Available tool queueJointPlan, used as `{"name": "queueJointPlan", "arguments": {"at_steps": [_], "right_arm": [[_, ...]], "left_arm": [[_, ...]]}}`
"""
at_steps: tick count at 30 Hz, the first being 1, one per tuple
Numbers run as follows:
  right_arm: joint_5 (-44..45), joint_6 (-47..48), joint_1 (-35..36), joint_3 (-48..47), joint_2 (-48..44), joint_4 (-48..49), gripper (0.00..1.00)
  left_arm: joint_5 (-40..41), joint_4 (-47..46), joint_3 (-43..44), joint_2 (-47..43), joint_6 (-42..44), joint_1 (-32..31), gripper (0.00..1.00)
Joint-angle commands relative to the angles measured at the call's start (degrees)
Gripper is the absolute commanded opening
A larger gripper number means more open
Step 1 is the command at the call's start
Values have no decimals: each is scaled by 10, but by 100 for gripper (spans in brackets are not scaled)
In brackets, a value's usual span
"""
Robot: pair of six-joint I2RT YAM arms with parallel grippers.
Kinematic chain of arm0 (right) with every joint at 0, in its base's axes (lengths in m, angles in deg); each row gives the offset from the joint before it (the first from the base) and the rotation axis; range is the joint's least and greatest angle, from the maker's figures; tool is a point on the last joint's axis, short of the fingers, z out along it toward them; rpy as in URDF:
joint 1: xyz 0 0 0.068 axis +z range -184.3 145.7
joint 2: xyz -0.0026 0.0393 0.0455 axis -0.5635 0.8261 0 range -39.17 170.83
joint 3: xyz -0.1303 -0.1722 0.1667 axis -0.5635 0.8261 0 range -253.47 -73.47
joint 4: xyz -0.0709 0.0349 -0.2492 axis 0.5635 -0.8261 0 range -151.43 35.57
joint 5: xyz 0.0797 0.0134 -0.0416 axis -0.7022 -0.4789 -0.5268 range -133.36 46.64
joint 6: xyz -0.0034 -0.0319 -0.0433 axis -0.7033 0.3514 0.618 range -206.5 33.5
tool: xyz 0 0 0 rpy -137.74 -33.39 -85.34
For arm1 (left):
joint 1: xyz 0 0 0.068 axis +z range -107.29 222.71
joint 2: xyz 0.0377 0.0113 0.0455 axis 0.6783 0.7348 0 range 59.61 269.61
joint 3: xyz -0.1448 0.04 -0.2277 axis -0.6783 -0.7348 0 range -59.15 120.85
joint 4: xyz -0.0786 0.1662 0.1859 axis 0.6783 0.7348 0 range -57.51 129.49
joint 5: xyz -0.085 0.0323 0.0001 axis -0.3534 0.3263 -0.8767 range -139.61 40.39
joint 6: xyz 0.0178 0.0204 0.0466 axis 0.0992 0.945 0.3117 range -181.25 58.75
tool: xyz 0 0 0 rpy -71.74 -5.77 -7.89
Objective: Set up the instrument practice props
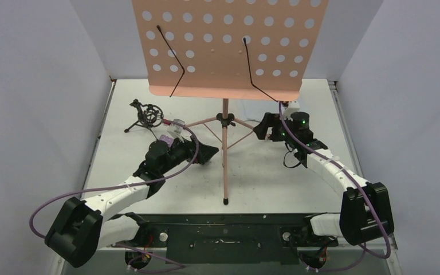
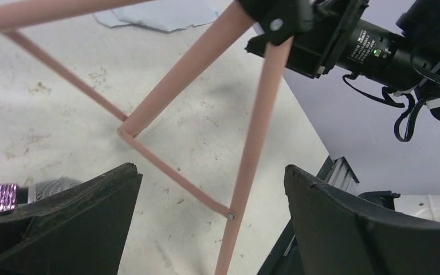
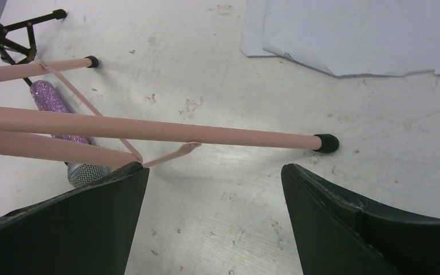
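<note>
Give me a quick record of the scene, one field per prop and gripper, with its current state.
music stand: upright on the table, legs spread, desk bare
sheet-music pages: lying on the table, not on stand
microphone: lying flat beside the stand's legs
mic holder: standing back left, empty
left gripper: open, holding nothing
right gripper: open, holding nothing

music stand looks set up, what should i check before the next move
1. Pink music stand upright, feet on the table: ok.
2. Left gripper open, holding nothing: ok.
3. Right gripper open, holding nothing: ok.
4. Sheet-music pages on the stand's desk: not ok, they lie on the table and the desk is bare.
5. Microphone in the mic holder: not ok, it lies on the table beside the holder.
</note>
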Motion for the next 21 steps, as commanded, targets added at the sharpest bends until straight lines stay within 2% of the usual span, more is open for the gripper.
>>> {"name": "queueJointPlan", "arguments": {"at_steps": [1, 4, 12, 21], "right_arm": [[-47, -44, -45, 21, -19, 64, 90], [-73, -72, -90, 34, -12, 88, 90], [-81, -130, -148, 54, 24, 145, 90], [-67, -219, -240, 74, 92, 204, 90]], "left_arm": [[-47, -126, -45, -23, -80, 36, 96], [-48, -124, -56, -46, -89, 57, 96], [-47, -76, -69, -101, -82, 100, 96], [4, -44, -97, -177, -46, 127, 96]]}}
